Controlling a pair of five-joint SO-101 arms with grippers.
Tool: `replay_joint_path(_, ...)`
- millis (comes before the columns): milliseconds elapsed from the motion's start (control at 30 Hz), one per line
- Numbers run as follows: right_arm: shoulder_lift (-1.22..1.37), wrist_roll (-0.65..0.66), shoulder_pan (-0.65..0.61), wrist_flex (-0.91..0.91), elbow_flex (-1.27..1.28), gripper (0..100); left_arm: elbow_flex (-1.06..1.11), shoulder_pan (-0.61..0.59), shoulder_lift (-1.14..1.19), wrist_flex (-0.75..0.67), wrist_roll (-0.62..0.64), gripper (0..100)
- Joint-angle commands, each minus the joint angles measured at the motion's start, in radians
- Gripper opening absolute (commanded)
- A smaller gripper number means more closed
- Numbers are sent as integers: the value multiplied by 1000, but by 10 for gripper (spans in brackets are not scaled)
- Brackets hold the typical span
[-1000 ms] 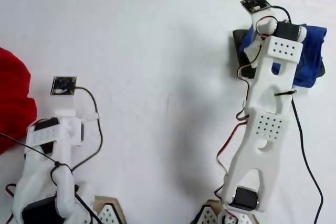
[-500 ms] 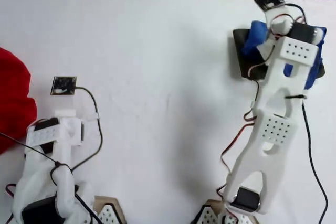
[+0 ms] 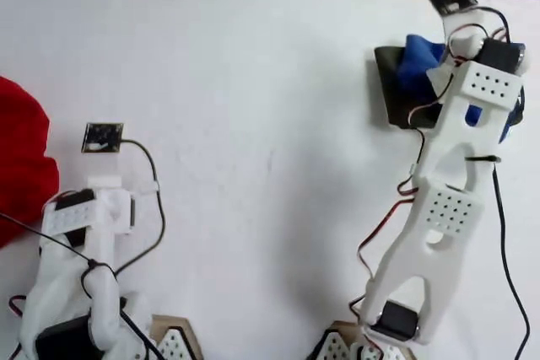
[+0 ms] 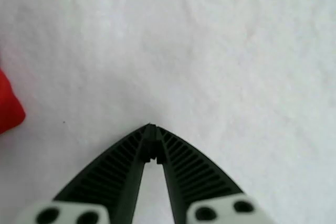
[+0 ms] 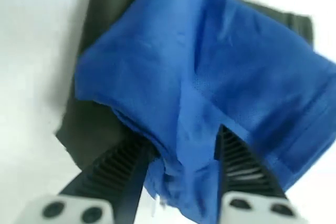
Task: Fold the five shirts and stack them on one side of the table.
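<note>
Red shirt lies heaped at the table's left edge. Left gripper hangs closed on nothing above the white table. Far right, the right gripper pinches a bunch of the blue shirt over the folded dark shirt. It would be best to lay it square, edges matched, before letting go. Blue fabric looks thin, finely meshed, rumpled; the dark one flat, rectangular.

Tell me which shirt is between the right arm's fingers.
The blue shirt, bunched on top of the dark shirt. The red shirt lies far off on the other side, untouched.
</note>
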Motion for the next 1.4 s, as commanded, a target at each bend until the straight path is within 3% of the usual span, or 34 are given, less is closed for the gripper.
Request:
replay_joint_path(0,-168,-109,-84,13,-15,185,-4,-5,-20,-14,2,28)
replay_joint_path(200,-189,-144,-280,85,-8,186,-4,-5,-20,-14,2,28)
replay_joint_path(333,-88,-144,-312,85,-8,187,-4,-5,-20,-14,2,28)
replay_joint_path(800,128,-140,-189,15,-18,230,-4,-5,-20,-14,2,28)
replay_joint_path(1067,166,-140,-120,-87,-18,230,-4,-5,-20,-14,2,28)
replay_joint_path(1367,147,-140,-88,-73,-89,228,-4,-5,-20,-14,2,28)
